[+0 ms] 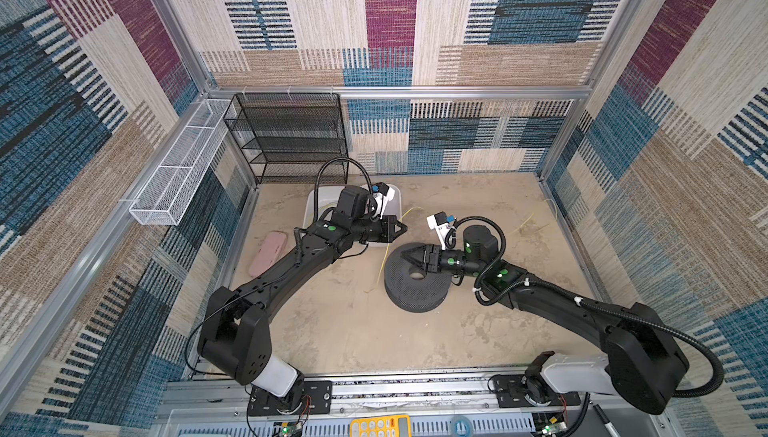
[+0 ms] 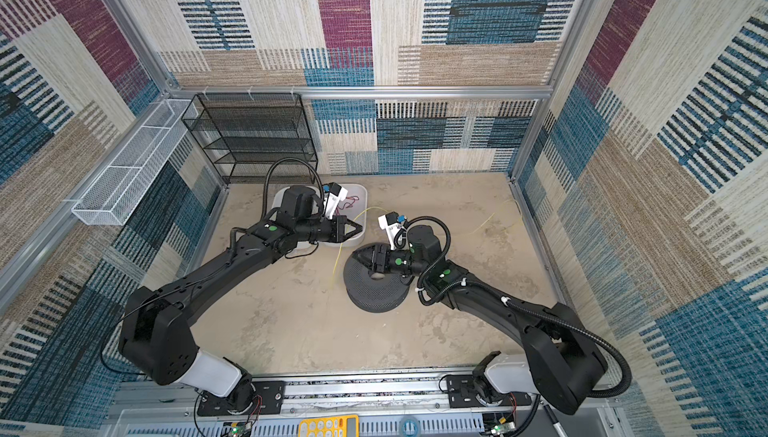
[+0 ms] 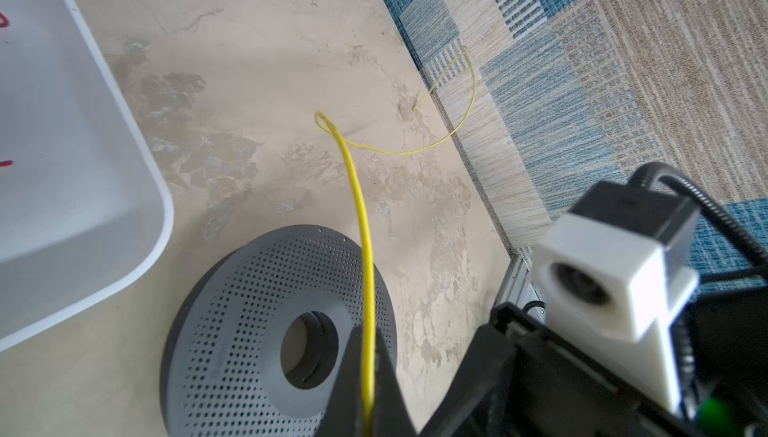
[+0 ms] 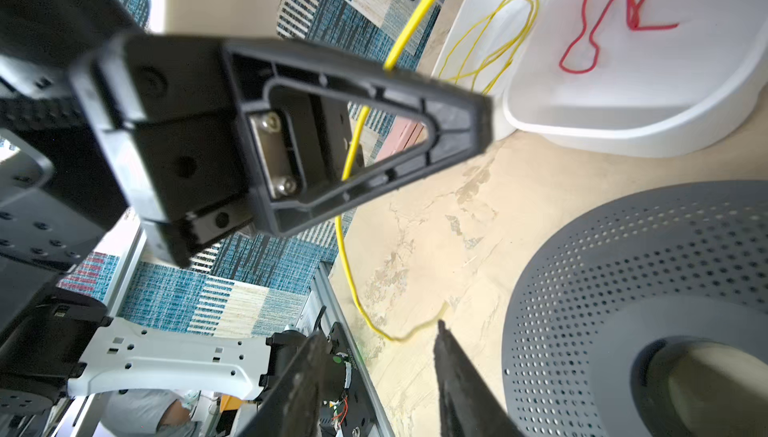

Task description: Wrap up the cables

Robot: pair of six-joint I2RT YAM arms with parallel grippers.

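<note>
Grey perforated spool (image 1: 415, 295) sat nearest, under the right gripper (image 4: 380, 330), whose jaws stood apart, empty. Beyond, the left gripper (image 3: 368, 356) was clamped on the yellow cable (image 3: 361, 227), its slack trailing to the far right edge of the table (image 1: 353, 331). Nothing pinned the free end beside the spool; a pull might whip it away or knot the far loop.
</note>
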